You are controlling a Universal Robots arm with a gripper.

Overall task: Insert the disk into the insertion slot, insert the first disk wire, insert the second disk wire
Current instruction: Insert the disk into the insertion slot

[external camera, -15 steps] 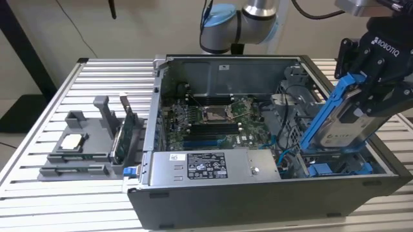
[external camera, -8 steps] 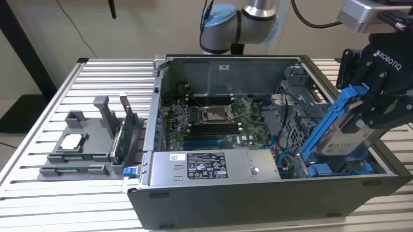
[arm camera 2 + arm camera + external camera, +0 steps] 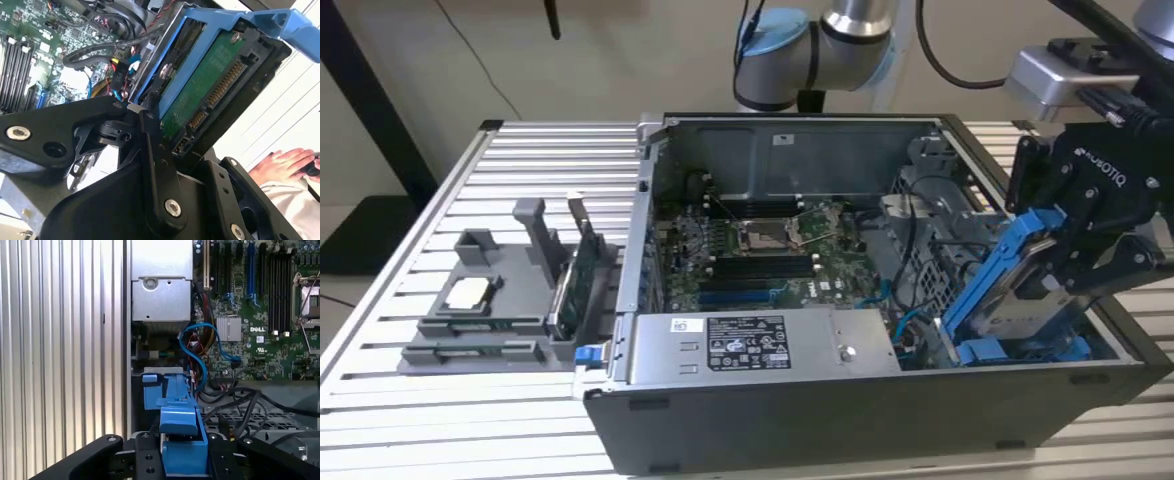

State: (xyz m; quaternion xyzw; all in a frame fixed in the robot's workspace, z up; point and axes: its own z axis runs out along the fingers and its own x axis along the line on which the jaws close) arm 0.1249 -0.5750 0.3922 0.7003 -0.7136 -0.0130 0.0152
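Note:
The disk (image 3: pixel 1017 292), a grey drive in a bright blue carrier, hangs steeply tilted at the exterior view's right end of the open computer case (image 3: pixel 854 410). My gripper (image 3: pixel 1091 262) is shut on it, with black fingers (image 3: pixel 152 145) on both sides. The second wrist view shows the disk's green circuit board (image 3: pixel 202 87) and its connectors. In the first wrist view the blue carrier (image 3: pixel 181 437) sits between my fingers, above the insertion slot (image 3: pixel 151 388). The slot's blue rails (image 3: pixel 1027 350) lie just under the disk's lower end.
A grey power supply (image 3: pixel 761 345) fills the case's front, with the motherboard (image 3: pixel 761 250) behind it. Blue and black cables (image 3: pixel 200 352) lie beside the slot. A grey fixture (image 3: pixel 494 300) with parts stands on the slatted table (image 3: pixel 440 420). A person's hand (image 3: pixel 285 162) rests nearby.

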